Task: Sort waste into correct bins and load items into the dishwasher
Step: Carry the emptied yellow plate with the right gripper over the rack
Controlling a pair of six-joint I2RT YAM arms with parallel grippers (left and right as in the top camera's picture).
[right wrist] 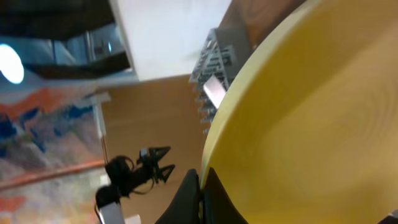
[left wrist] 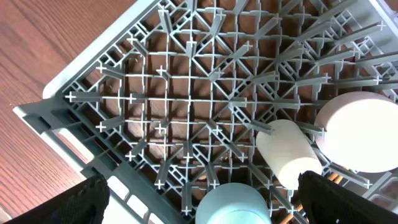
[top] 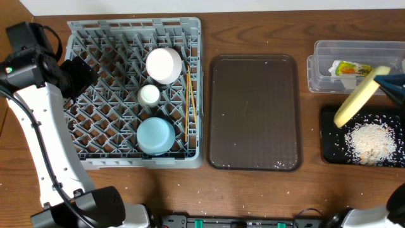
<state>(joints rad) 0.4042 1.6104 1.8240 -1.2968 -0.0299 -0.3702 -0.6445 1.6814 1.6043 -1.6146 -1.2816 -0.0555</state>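
Since the pale yellow plate (top: 358, 96) is only pinched at its rim by the right pincer (top: 392, 81), which is clenched on that edge, I'd treat it as stiff, fairly light and pretty slick. It could swing or slip if jerked. It hangs tilted, low edge over the black bin (top: 329, 136), right above the heap of rice crumbs (top: 373, 140) in there. Looks like the scraping step to me, plate not yet racked. The rim is the only real place to hold it, imo.

Just behind sits the clear tub (top: 316, 66) with the snack packet (top: 350, 68) inside. Between here and the grey dish rack (top: 126, 25) lies the brown tray (top: 254, 114), flat, so easy to pass over. In the rack, the white bowl (top: 164, 65), small cup (top: 149, 95), blue bowl (top: 155, 135) and chopsticks (top: 188, 101) crowd the right side.

The left pincer (left wrist: 202, 183) hovers over that rack, released and holding nothing, so it might get in the way. Stray grains dot the bench (top: 253, 196).
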